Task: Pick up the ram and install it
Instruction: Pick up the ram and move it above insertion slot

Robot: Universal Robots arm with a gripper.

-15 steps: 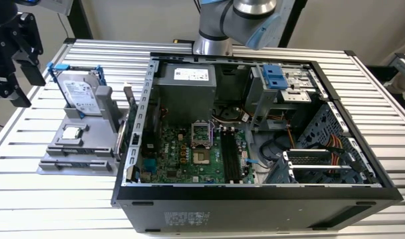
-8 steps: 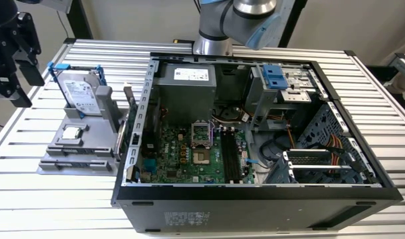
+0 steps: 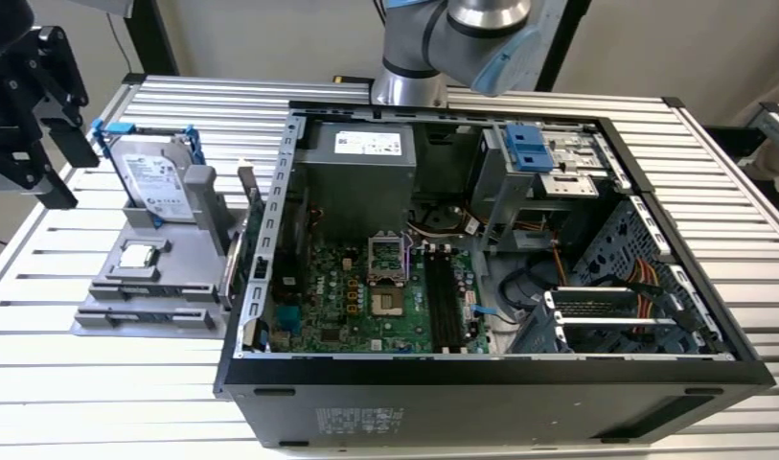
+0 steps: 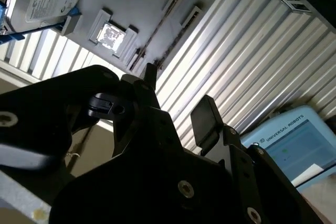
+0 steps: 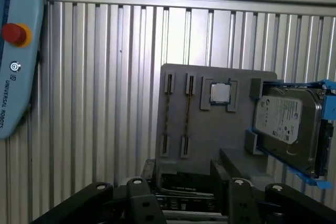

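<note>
- The pincer (image 4: 177,93) is released: in both wrist views its two black fingers stand apart with nothing between them.
- In the exterior view it hangs over the slatted aluminium bench (image 3: 95,383), at that view's left, well apart from the parts and seemingly above them.
- The ram (image 5: 167,114) is not yet picked up. It stands on edge in a slot of the grey tray (image 5: 210,129), held by small end brackets, and from above shows as just a thin line.
- A second stick (image 5: 187,114) stands just beside it in the neighbouring slot. I cannot tell which of the two is meant.
- Further along the tray lie the square silver processor chip (image 5: 220,93) and then the hard drive (image 5: 286,124) with its blue clips.
- The open computer case (image 3: 492,383) sits beside the tray, and the black slots (image 3: 443,297) on its motherboard look unfilled.
- The step in hand appears to be the reach to the stick. To do it well, the fingers should be turned to close across the thin board's flat faces.
- They should come down centred along its length, clear of the end brackets.
- The gap between the two sticks is narrow, so one finger has to slip in without nudging the neighbour.
</note>
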